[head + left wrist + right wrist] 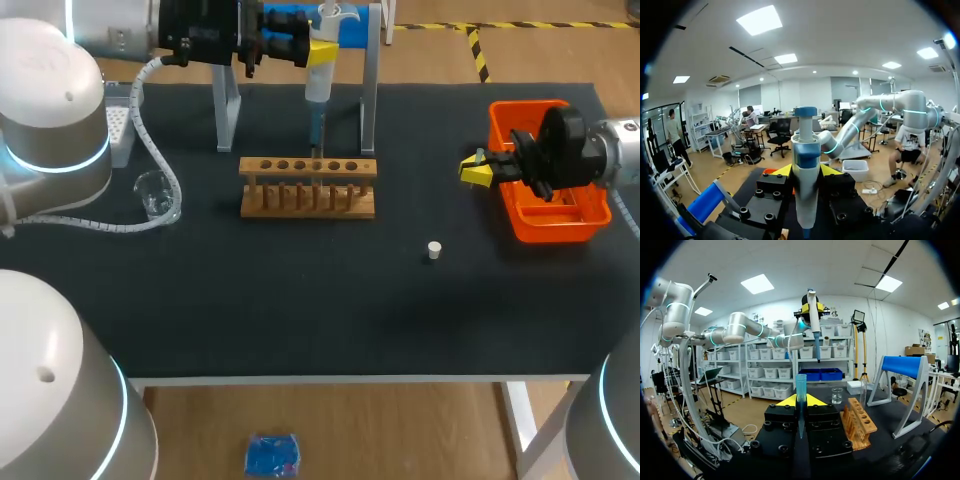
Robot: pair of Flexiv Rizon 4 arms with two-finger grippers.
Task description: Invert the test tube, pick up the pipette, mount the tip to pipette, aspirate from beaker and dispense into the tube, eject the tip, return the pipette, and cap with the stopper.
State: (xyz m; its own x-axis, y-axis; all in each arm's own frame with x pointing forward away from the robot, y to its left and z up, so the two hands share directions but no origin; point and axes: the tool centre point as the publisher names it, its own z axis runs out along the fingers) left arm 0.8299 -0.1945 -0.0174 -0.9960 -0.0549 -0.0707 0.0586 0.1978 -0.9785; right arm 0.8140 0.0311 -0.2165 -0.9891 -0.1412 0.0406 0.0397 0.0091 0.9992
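The left pincer [806, 172] is clamping the pipette [805, 200] near the stand [370, 90]; the right pincer [800, 401] is gripping a blue tip [800, 382] upright, beside the orange bin [530, 228].

In the left wrist view the pipette [805, 150] runs off the edge, its lower end unseen.

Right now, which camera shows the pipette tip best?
The right wrist view: the blue pipette tip stands upright between the fingers of the right gripper. The head view shows only a little of the tip; the left wrist view misses it.
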